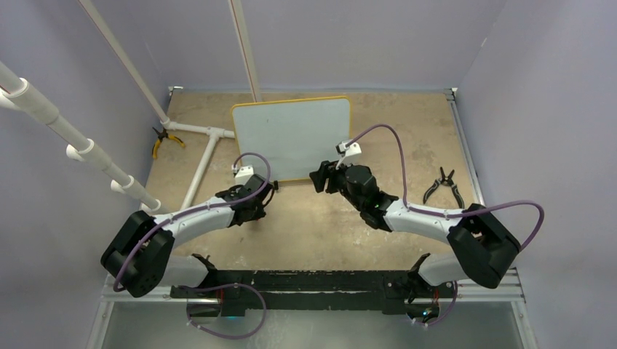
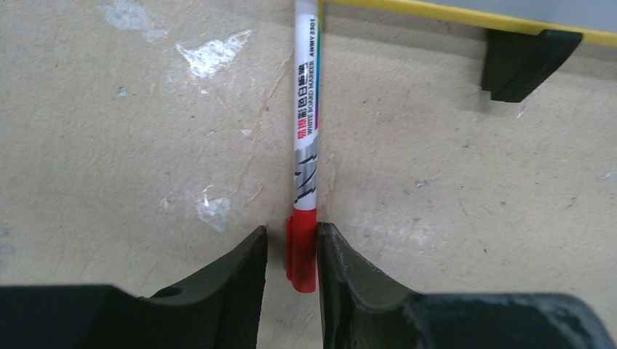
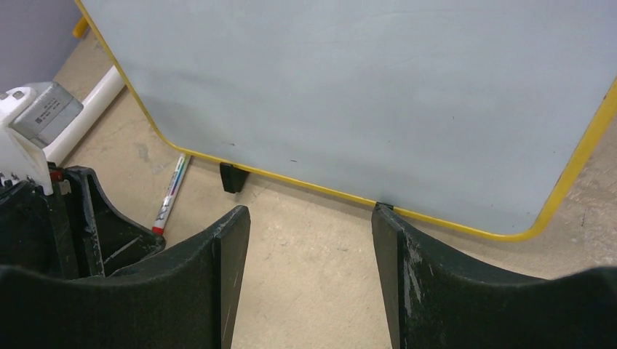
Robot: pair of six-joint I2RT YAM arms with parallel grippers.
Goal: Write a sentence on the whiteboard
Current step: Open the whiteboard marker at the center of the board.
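The whiteboard (image 1: 291, 137) stands at the back middle of the table on black feet, with a yellow frame. Its face is blank; no sentence shows on it. A white marker with a red cap (image 2: 305, 109) lies flat on the table in front of the board's lower left corner. My left gripper (image 2: 292, 236) is low on the table, its jaws straddling the red cap. The right finger touches the cap and a gap remains on the left. My right gripper (image 3: 311, 218) is open and empty, just before the board's bottom edge (image 3: 451, 222). The marker also shows in the right wrist view (image 3: 171, 189).
A white PVC pipe frame (image 1: 204, 145) lies left of the board. Yellow-handled pliers (image 1: 166, 139) lie at the far left. Black pliers (image 1: 444, 185) lie at the right. Lilac walls close in the table on three sides.
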